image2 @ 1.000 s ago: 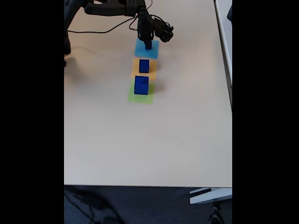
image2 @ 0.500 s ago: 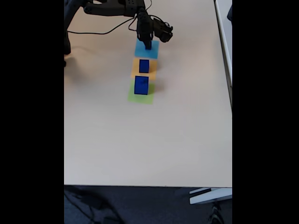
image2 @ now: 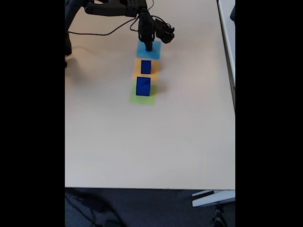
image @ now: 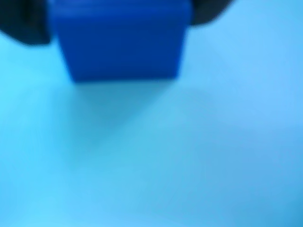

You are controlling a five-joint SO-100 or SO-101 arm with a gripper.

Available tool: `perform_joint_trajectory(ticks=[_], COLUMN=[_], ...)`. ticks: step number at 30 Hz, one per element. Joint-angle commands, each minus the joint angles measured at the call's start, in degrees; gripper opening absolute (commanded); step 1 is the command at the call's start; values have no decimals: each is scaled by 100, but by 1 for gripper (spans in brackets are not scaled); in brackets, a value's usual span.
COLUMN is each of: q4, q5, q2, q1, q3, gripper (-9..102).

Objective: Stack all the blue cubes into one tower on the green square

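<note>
arm: black, enters fixed view from top left, reaches right and down over the light-blue square (image2: 148,50)
cable: black wire (image2: 102,32) trails on the table (image2: 142,142) left of the gripper
gripper: (image2: 149,47) pointing down onto the light-blue square, at the far end of the row
gripper state: cannot tell. Fixed view is too small to show the jaws. Wrist view shows only dark blurred shapes at either top corner of the cube.
small cube: (image: 120,40) saturated dark blue, flat faces, sharp lower edge, sits on the light-blue square (image: 189,156) at the top of the wrist view, soft shadow below it
small cube vs gripper: between the two dark shapes in the wrist view; whether they touch it is unclear. In the fixed view it is hidden under the gripper.
middle cube: (image2: 146,66) dark blue, on the orange square (image2: 137,68), just below the gripper in the fixed view, apart from it
large cube: (image2: 143,86) dark blue, biggest of the three, on the green square (image2: 142,99), furthest from the gripper
layout: three squares touch edge to edge in one column, light-blue, orange, green from far to near
wrist view extra: close, blurred cube face and the square's surface
fixed view extra: whole row, arm, table
</note>
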Motion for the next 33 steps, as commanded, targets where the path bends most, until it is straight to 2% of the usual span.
perform_joint_trajectory(ticks=[1,4,9,15,24,28,33], q4=[88,132,281,316,334,334,290], q5=[-185,-246,-360,-633,-1151,-1310,-1995], q2=[800,844,888,1204,1960,2329,2522], q1=[70,141,220,255,501,870,1450], q3=[-202,-255,-519,-686,-606,-229,70], gripper=[14,14,24,30,29,30,30])
